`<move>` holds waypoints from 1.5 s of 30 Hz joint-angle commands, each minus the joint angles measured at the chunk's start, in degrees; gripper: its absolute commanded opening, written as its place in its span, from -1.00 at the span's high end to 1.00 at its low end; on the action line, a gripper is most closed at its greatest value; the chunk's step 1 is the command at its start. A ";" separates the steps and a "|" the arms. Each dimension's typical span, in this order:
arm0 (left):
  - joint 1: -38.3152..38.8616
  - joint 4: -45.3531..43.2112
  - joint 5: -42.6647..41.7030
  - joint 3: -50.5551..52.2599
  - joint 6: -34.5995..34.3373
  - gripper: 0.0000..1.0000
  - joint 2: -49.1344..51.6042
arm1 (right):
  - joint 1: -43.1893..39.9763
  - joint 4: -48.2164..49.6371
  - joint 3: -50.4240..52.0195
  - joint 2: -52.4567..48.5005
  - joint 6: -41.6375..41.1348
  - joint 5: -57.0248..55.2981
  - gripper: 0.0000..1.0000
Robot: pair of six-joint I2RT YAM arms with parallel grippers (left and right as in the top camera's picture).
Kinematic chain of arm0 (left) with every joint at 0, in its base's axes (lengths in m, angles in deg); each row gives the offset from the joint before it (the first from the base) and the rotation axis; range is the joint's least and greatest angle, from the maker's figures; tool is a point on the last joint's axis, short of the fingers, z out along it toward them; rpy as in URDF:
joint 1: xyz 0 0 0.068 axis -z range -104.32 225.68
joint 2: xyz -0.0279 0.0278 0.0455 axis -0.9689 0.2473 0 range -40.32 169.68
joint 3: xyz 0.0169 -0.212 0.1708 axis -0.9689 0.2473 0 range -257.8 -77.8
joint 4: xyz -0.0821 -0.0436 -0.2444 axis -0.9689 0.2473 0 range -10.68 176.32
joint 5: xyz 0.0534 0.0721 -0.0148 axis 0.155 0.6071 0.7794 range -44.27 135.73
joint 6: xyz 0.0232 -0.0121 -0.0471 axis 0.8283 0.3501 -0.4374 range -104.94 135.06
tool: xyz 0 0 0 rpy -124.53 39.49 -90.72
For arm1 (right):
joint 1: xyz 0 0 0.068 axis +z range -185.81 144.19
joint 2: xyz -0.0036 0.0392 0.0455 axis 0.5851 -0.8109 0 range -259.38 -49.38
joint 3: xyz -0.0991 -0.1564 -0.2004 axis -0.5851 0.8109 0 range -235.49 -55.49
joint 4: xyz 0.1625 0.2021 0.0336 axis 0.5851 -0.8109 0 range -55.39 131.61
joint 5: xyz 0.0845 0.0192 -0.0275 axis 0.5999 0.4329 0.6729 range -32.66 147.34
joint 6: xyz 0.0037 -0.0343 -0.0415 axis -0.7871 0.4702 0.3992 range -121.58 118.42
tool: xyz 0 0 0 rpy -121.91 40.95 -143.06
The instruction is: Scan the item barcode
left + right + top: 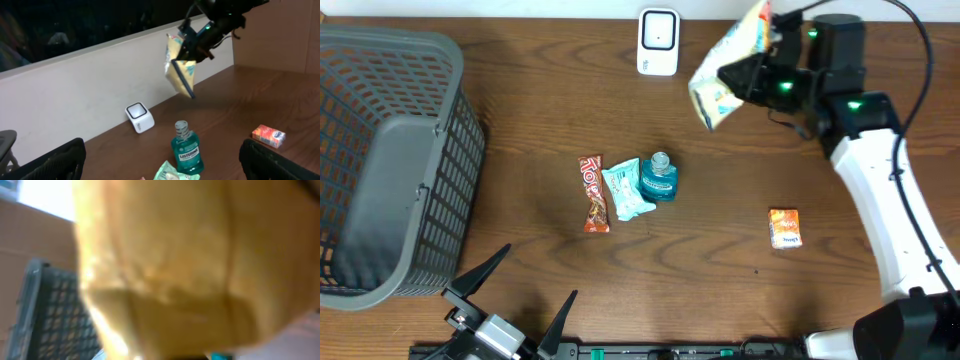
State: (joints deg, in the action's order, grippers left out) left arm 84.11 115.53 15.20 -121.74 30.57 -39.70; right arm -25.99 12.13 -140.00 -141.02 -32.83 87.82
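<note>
Near scanner [658, 42]: yellow bag [720, 88] in the air
Right jaws: clamped on bag
Left jaws: spread wide, empty, at worktop [720, 260] edge

We see a dark wooden table [740, 200]. At 9 o'clock sits a grey mesh basket [460, 170], and at 12 o'clock a white barcode scanner [658, 41]. Near centre a Listerine bottle [659, 178] stands upright, touching a teal packet [625, 190], with a red candy bar [593, 194] just beside that packet. At 4 o'clock lies a small orange box [784, 228].
</note>
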 commanded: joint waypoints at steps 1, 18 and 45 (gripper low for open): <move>-0.04 -0.04 0.11 0.61 0.81 -0.96 -0.46 | 5.57 6.19 -0.57 -0.20 0.26 -15.93 0.92; -0.04 -0.11 0.11 1.73 5.49 -0.96 -0.46 | 9.05 16.48 -24.46 -27.69 -1.70 -26.80 0.43; -0.04 -0.26 0.11 1.73 5.46 -0.96 -0.46 | 19.78 -20.90 -24.50 -41.03 18.03 -35.93 0.51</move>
State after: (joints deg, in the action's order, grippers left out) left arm 84.11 115.42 15.20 -120.26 35.05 -39.72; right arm -6.64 -6.64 -164.09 -180.03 -15.74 53.96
